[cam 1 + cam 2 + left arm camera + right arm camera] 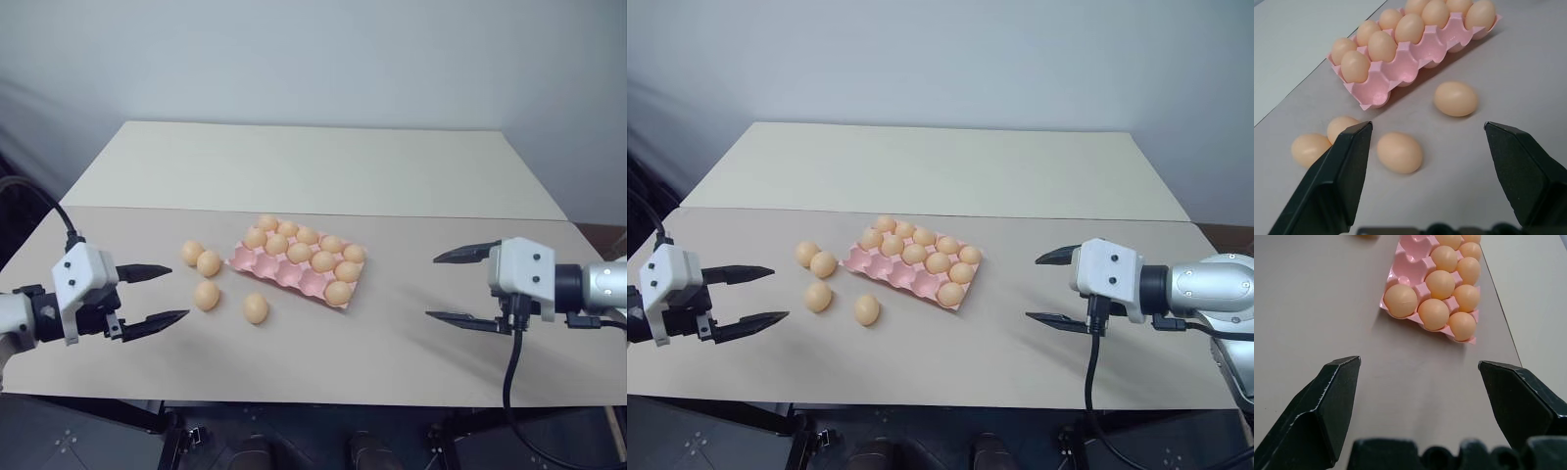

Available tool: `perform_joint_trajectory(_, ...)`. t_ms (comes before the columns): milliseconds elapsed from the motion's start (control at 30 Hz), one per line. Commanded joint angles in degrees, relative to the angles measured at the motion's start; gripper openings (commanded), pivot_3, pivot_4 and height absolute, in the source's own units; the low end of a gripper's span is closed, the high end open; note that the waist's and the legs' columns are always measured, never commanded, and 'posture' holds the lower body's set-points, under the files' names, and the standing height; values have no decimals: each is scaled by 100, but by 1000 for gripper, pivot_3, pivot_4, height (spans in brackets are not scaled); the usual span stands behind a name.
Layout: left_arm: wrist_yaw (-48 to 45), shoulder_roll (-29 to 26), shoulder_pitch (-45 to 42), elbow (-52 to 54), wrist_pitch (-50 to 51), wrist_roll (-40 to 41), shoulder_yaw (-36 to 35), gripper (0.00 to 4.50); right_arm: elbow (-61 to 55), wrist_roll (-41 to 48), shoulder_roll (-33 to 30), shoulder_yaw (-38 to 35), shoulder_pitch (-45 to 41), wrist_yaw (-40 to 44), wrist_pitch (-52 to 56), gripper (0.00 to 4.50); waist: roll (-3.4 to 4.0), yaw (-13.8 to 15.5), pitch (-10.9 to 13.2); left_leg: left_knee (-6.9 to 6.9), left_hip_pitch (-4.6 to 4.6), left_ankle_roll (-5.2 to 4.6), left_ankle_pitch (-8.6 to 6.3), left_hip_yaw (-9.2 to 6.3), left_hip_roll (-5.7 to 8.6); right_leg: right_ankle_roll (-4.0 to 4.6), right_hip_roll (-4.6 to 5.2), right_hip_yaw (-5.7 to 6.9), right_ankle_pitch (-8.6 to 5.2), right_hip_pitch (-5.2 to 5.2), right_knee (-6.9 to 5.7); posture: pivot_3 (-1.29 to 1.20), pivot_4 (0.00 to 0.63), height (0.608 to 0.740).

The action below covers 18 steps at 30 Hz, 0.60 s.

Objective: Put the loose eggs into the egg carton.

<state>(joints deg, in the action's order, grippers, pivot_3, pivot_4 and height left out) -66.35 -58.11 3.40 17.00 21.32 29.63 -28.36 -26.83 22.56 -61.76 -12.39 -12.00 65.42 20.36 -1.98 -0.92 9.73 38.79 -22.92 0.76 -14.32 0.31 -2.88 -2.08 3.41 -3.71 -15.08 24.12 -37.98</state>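
Soft, even, diffuse light; faint shadows under the pink moulded egg carton (284, 269) ahead of both grippers; frames sharp, no glare.

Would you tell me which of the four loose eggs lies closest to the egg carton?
The right-hand egg of the touching pair, just off the egg carton's left corner; the other three loose eggs lie farther off.

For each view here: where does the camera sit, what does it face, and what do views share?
Head stereo pair: looks down over table; left gripper and right gripper, both open.
Left wrist: faces four loose orange-tan eggs and the pink moulded egg carton between its fingers.
Right wrist: faces the carton's filled end.
All views share the carton.
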Motion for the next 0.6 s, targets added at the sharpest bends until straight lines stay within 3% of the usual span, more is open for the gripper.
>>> perform_joint_trajectory(33, 171, -7, -82, 190, 146, 192, -299, 3964, -110, -19, -100, -147, -35, -9, -105, 4500, 0, -2, 0, 0, 0, 0, 0, 0, 0, 0, 0, 0, 0, 0, 0, 0, 150, 740)
perform_joint_trajectory(400, 179, -11, -86, 196, 63, 135, -214, 3964, -102, -86, -37, -64, -56, -79, -81, 4500, 0, 2, 0, 0, 0, 0, 0, 0, 0, 0, 0, 0, 0, 0, 0, 0, 150, 740)
perform_joint_trajectory(600, -47, -2, -56, 40, -91, 81, 15, 3964, -367, 176, 41, 323, -584, -532, 939, 4500, 0, -21, 0, 0, 1, 0, 0, 0, 0, 0, 0, -1, 0, 0, -1, 0, 150, 740)
